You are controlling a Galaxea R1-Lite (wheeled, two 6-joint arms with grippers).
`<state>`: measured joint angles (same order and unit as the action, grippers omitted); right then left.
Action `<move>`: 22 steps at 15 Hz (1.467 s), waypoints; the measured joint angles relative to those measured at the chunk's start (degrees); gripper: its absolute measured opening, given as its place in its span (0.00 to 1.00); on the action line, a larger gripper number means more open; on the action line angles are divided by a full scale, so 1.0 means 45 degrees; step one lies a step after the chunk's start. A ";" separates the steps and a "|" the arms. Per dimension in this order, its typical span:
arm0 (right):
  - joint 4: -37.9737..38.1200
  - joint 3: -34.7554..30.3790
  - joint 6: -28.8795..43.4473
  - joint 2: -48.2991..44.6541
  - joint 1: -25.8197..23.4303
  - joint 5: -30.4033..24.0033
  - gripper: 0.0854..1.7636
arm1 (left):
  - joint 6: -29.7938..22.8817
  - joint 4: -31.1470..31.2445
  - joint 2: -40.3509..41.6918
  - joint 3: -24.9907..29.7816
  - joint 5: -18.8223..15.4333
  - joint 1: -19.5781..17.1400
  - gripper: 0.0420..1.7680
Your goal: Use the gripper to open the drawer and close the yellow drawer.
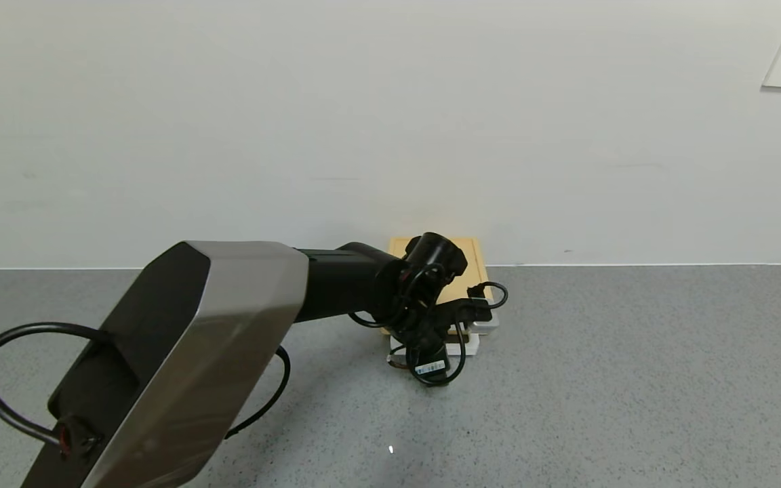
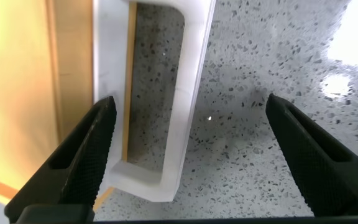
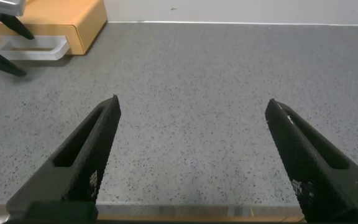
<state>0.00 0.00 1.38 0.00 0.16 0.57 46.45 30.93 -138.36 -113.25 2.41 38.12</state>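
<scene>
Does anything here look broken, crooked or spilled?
Nothing stands out. The yellow drawer sits square on the grey floor, its white handle intact between the left gripper's open jaws. The right gripper hangs open, apart.

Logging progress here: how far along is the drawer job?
Early stage. The drawer looks shut in its case. In hand: the left gripper hangs open at the white handle, not yet clamped. Pulling out and pushing back remain. The right gripper sits open, apart over the floor.
</scene>
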 joint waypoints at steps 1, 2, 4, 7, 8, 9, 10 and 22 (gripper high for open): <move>0.0000 0.0000 0.0011 0.0000 0.0000 0.0000 0.97 | -0.0095 0.0035 0.0176 0.0024 -0.0011 0.0005 0.98; 0.0000 0.0000 0.0005 0.0000 0.0000 0.0000 0.97 | -0.0282 0.0054 0.0366 0.0065 -0.0011 0.0016 0.98; 0.0000 0.0000 0.0005 0.0000 0.0005 -0.0005 0.97 | -0.0780 0.0171 0.0929 0.0165 -0.0005 0.0054 0.98; 0.0000 0.0000 0.0005 0.0000 0.0005 -0.0005 0.97 | -0.2831 0.0954 0.2221 0.0341 -0.0011 0.0060 0.98; 0.0000 0.0000 0.0000 0.0000 0.0005 0.0000 0.97 | -0.3982 0.1138 0.2668 0.0409 0.0000 0.0073 0.98; 0.0000 0.0000 0.0000 0.0000 0.0005 0.0005 0.97 | -0.5323 0.1279 0.3226 0.0526 0.0008 0.0108 0.98; 0.0000 0.0000 0.0005 0.0000 0.0005 0.0000 0.97 | -0.6410 0.1322 0.3828 0.0685 0.0024 0.0135 0.98; 0.0005 0.0000 0.0005 0.0000 0.0000 -0.0005 0.97 | -1.0449 -0.2189 1.2562 0.8972 0.2064 -0.0591 0.98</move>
<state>0.02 0.00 1.40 0.00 0.16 0.55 -0.57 21.08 -81.84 -72.88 11.70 35.46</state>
